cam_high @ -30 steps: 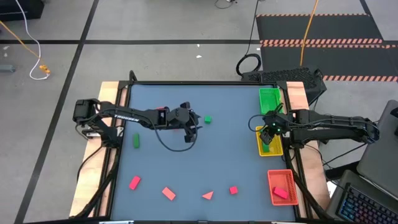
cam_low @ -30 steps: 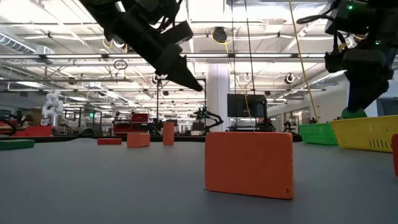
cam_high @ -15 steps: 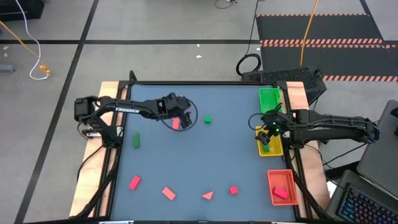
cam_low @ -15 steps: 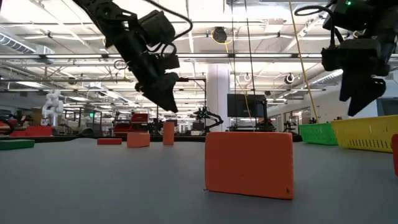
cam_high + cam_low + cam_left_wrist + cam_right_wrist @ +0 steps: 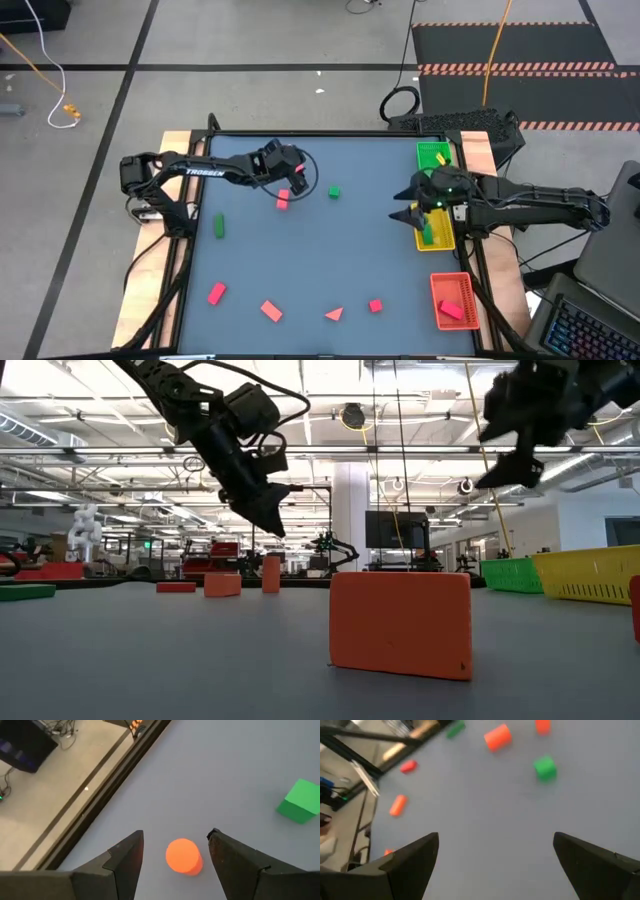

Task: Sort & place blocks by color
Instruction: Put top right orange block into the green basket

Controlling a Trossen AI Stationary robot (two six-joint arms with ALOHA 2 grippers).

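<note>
Blocks are small, matte, solid pieces on a smooth grey-blue table (image 5: 320, 250). Red cylinder (image 5: 283, 201) stands upright near the table's far middle; seen end-on in the left wrist view (image 5: 183, 856) as a round orange-red top. Green cube (image 5: 333, 191) sits just to its right, apart from it. Green cuboid (image 5: 219, 227) lies near the left edge. Along the near edge: red cuboid (image 5: 216, 293), red cuboid (image 5: 271, 311), red triangle (image 5: 334, 314), red cube (image 5: 375, 306).

Left gripper (image 5: 296, 176) hovers above the red cylinder, fingers (image 5: 125, 860) parted to either side of it, not touching; nothing held. Right gripper (image 5: 405, 205) hangs over the table just left of the yellow tray, fingers (image 5: 412, 857) spread wide, empty.

Trays are rectangular mesh baskets down the right edge. Green tray (image 5: 434, 155): contents cannot be told. Yellow tray (image 5: 443, 238): holds a green block (image 5: 429, 231). Red tray (image 5: 438, 290): holds a red block (image 5: 452, 311).
</note>
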